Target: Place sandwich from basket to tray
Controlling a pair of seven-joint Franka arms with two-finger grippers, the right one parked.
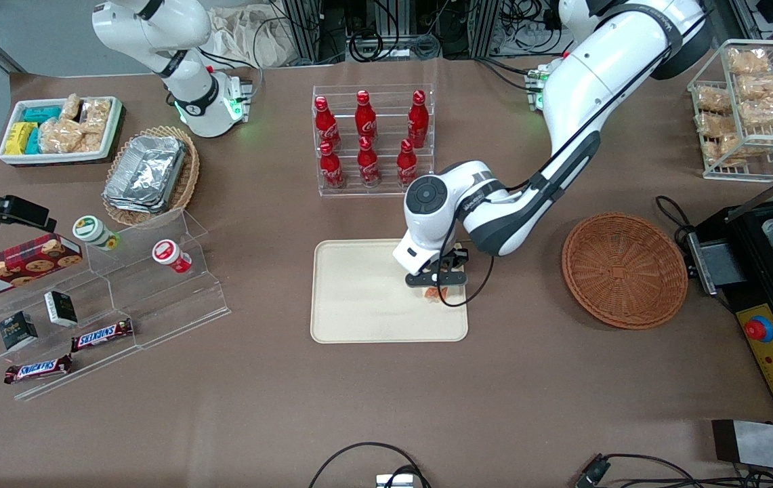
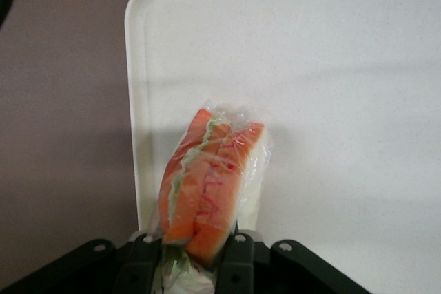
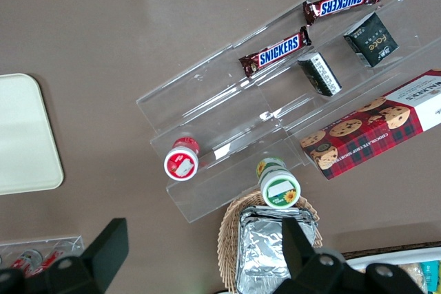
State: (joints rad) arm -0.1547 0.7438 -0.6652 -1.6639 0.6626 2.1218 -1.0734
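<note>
The clear-wrapped triangular sandwich with orange and green filling point(image 2: 210, 184) hangs clamped in the left arm's black gripper point(image 1: 436, 279), over the flat cream-beige plastic tray point(image 1: 359, 298) near its rim. Best lowered gently until it rests flat, then released.

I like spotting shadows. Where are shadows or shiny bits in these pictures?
Left wrist view: the sandwich, gripped by the tool, throws a soft shadow on the tray, and its wrap glints. Front view: the arm shades the tray; green lights glow at the arm bases.
</note>
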